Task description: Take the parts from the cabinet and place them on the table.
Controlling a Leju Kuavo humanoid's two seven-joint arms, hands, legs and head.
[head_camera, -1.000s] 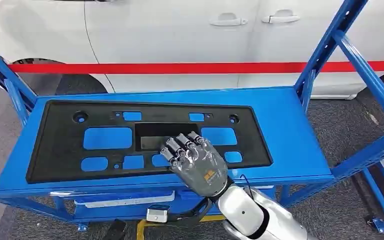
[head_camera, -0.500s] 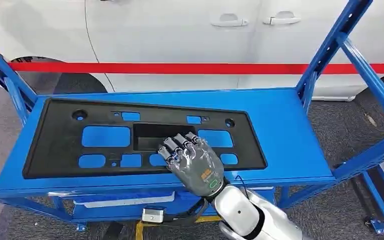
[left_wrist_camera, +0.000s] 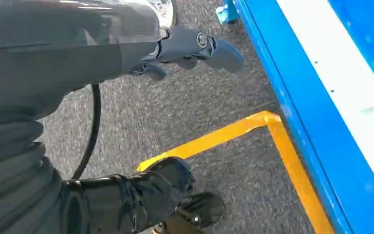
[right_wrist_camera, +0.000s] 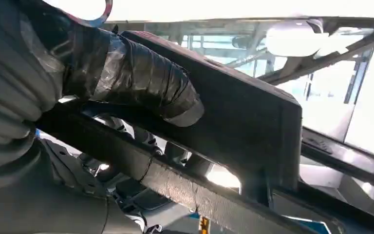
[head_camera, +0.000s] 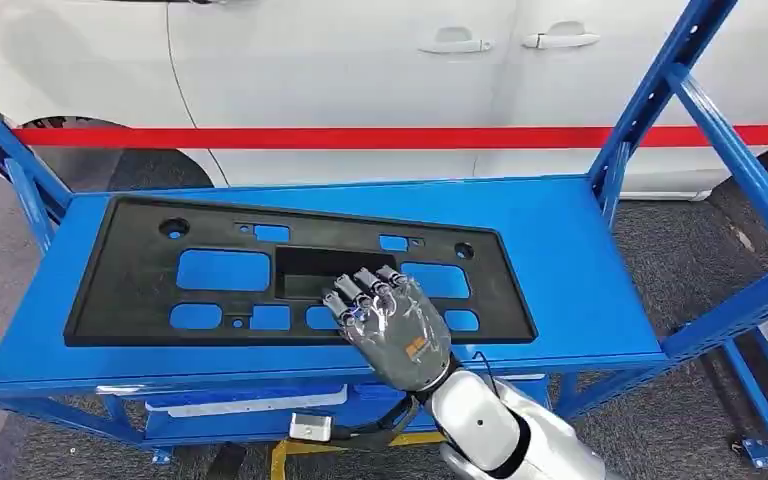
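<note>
The black licence-plate bracket (head_camera: 300, 272) is held up above the blue rack shelf (head_camera: 570, 260), reaching from 9 o'clock to centre. The right hand (head_camera: 390, 322) grips its near rail at 6 o'clock, thumb seemingly underneath. Thin, stiff, light plastic, it would likely tip when held off-centre.

Car assembly workshop indicated: white car (head_camera: 360, 70) parked behind red barrier tape (head_camera: 310, 136), blue steel rack (head_camera: 580, 250), yellow floor marking (left_wrist_camera: 253, 131) on grey carpet.

White car (head_camera: 360, 60) behind red stripe (head_camera: 360, 136); yellow floor tape (left_wrist_camera: 253, 131) on grey carpet (left_wrist_camera: 175, 112)
</note>
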